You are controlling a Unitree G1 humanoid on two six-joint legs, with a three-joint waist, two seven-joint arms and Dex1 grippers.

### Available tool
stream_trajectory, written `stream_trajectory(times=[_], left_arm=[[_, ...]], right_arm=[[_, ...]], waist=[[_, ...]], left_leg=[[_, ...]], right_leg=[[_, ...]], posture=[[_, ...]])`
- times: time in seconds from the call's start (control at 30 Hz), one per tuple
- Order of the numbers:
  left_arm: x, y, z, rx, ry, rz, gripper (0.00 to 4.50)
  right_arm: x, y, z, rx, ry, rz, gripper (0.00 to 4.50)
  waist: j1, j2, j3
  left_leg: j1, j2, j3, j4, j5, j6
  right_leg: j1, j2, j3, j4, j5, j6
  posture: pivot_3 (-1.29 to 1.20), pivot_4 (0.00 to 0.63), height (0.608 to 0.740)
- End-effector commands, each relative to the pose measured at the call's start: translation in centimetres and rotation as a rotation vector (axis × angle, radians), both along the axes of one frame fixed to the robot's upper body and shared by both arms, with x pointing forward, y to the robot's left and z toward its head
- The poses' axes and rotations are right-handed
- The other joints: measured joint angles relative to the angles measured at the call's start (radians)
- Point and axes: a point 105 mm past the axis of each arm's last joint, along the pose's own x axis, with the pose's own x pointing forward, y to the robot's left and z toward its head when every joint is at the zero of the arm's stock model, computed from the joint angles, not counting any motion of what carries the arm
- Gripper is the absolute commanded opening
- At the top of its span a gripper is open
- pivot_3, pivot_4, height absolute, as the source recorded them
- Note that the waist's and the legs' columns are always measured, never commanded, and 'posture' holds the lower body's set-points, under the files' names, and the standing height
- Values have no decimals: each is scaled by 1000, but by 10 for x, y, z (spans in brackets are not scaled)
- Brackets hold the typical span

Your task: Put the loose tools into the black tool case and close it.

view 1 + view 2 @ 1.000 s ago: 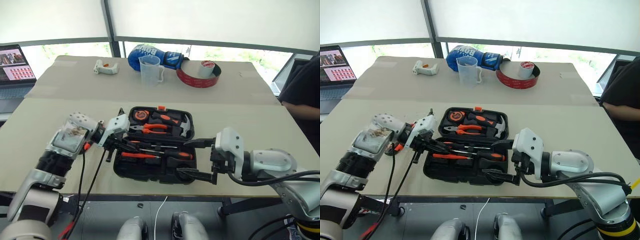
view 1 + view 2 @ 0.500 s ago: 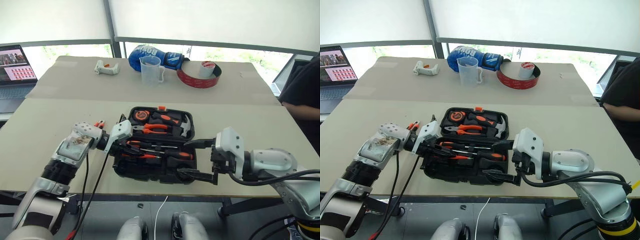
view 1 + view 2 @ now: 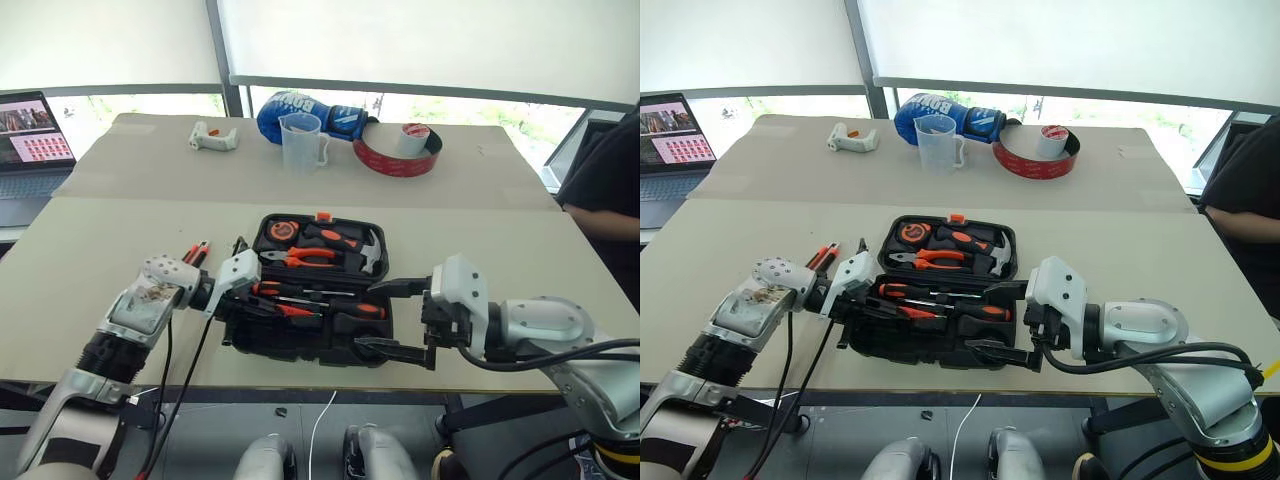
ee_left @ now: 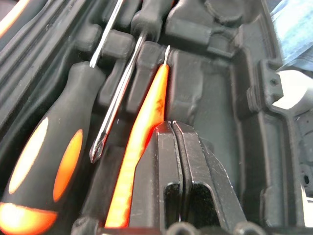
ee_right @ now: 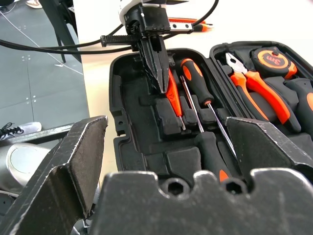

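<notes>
Both my arms flank the open black tool case. Since a second ago my left gripper, fingers pressed together and empty, has dipped beside the slim orange screwdriver, now seated. My right gripper waits, jaws spread wide. Utility knife remains on the table.

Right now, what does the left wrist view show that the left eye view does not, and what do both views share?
The left wrist view alone gives the close detail: the left hand is shut, its tip beside the slim orange screwdriver, which lies in a recess next to a screwdriver's bare steel shaft.

The left eye view alone gives the whole table: the open right hand at the case's near right corner, the laptop, the measuring cup, the blue boxing glove and the red tape roll.

Both show the open black tool case with screwdrivers inside.
</notes>
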Motion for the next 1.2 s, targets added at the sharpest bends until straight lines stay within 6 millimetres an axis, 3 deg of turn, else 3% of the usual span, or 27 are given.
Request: stream_trajectory(times=[0.03,0.1,0.23,0.47,0.8,1.2], left_arm=[[4,4,31,-80,-63,61,98],[0,9,50,-128,-80,102,98],[-9,12,58,-159,-66,128,98],[-11,9,28,-47,-77,89,98],[8,-1,13,-42,-123,66,98],[8,1,-4,-33,-101,53,98]], right_arm=[[0,4,9,11,-51,35,4500],[1,5,12,15,-56,54,4500],[7,6,13,12,-56,87,4500],[16,10,18,12,-69,124,4500],[5,6,15,17,-59,86,4500],[4,4,16,15,-56,57,4500]], waist=[[0,0,0],[-2,0,0],[-3,0,0],[4,0,0],[9,0,0],[1,0,0]], left_leg=[[0,0,0,0,0,0],[0,0,0,0,0,0],[0,0,0,-1,0,0],[0,-1,0,-1,0,0],[-1,-1,0,-2,0,0],[0,-1,0,-2,0,0]], right_leg=[[0,0,0,0,0,0],[0,0,0,0,0,0],[0,-1,0,-1,0,0],[0,-1,-1,-1,0,0],[0,-3,-3,-1,0,-1],[0,-4,-2,-1,1,0]], posture=[[0,150,714],[0,150,714],[0,150,714],[0,150,714],[0,150,714],[0,150,714]])
